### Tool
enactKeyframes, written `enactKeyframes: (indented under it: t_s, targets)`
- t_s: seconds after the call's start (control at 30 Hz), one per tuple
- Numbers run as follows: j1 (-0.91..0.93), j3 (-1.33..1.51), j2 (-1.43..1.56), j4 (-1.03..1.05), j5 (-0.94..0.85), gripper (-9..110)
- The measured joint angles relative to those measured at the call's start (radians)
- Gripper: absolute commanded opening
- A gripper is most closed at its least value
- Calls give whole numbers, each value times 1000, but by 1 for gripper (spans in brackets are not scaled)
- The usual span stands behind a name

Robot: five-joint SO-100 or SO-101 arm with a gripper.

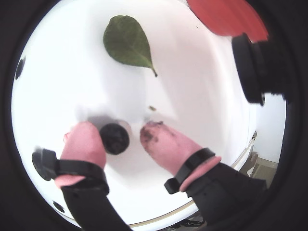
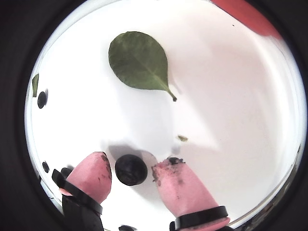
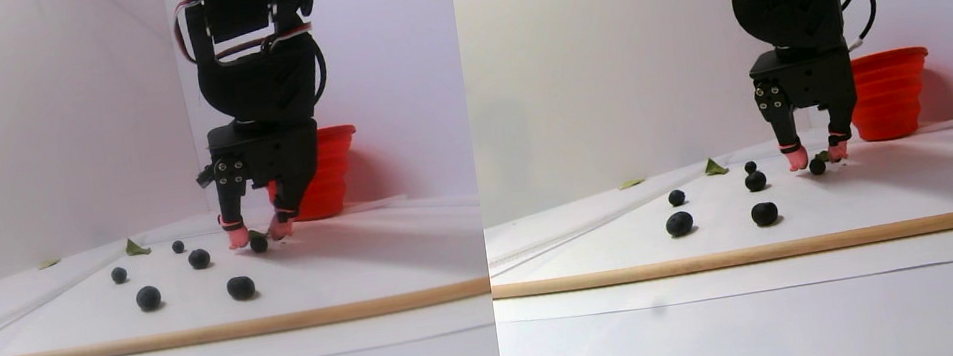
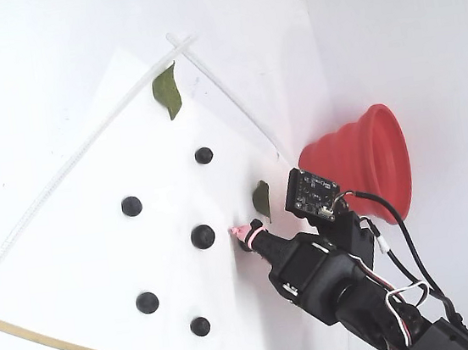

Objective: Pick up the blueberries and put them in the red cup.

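- So far the job looks barely begun: five blueberries [image 4: 202,236] lie loose on the white surface [image 4: 56,120] in the fixed view, well apart from each other, and nothing shows whether any berry is inside the red cup [image 4: 369,163], since its mouth faces away in every view.
- Right now one blueberry [image 1: 114,138] sits between the pink fingertips [image 1: 86,139] in both wrist views, still resting on the surface.
- The claw [image 1: 120,135] is partly open around that berry; its left tip seems to touch it and the right tip stands just beside it, so I judge nothing is gripped yet.
- In the stereo pair view the arm [image 3: 259,55] stands upright, pointing straight down, tips at the surface.
- The red cup stands behind the arm at the far right there, near but clear of it.
- A green leaf [image 2: 138,60] lies beyond the tips, apart from the berry.
- Closing, lifting and carrying to the cup remain, then the other berries.
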Motion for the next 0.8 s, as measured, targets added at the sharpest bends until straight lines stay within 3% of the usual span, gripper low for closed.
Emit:
enactKeyframes:
  t_s: [0.8]
  targets:
    - [-3,0,-32,-29,0,11]
